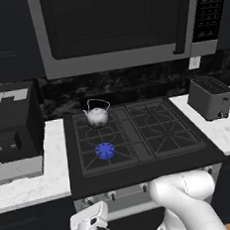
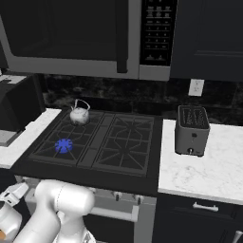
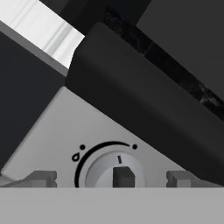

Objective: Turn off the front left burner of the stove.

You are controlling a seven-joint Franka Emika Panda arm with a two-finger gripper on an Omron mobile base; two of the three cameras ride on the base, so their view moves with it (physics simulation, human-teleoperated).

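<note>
Stove (image 1: 141, 157): wide black gas cooktop set into a white marble bench (image 2: 209, 166), four grated sections around a centre strip, silver front panel (image 1: 124, 193) along the near edge with small knobs.

Front left burner (image 1: 105, 150): near-left grate section, alight, bright blue flower-shaped flame at its head. Also seen from the right base view (image 2: 63, 145).

Kettle (image 1: 97, 113): silver, upright, arched handle, standing on the far-left grate just behind the lit burner.

Toaster (image 2: 191, 130): grey, two slots, on the bench right of the stove, near the far wall.

Coffee machine (image 1: 14, 129): black, boxy, on the bench left of the stove.

Microwave (image 1: 113, 25): large, grey, dark window, mounted above the stove.

Wall outlet (image 2: 195, 87): white, on the dark backsplash above the toaster.

Tool (image 3: 113, 178): low, at the near-left corner of the stove front. In the hand view, two grey fingertips (image 3: 41, 178) stand well apart, one on each side of a knob (image 3: 114, 171), neither touching it; tool wide open, holding nothing.

Knob: round, silver, dark raised grip at centre, on the silver panel; black arc around its upper half with a flame mark at one end and dots along it. Which burner it serves cannot be told.
</note>
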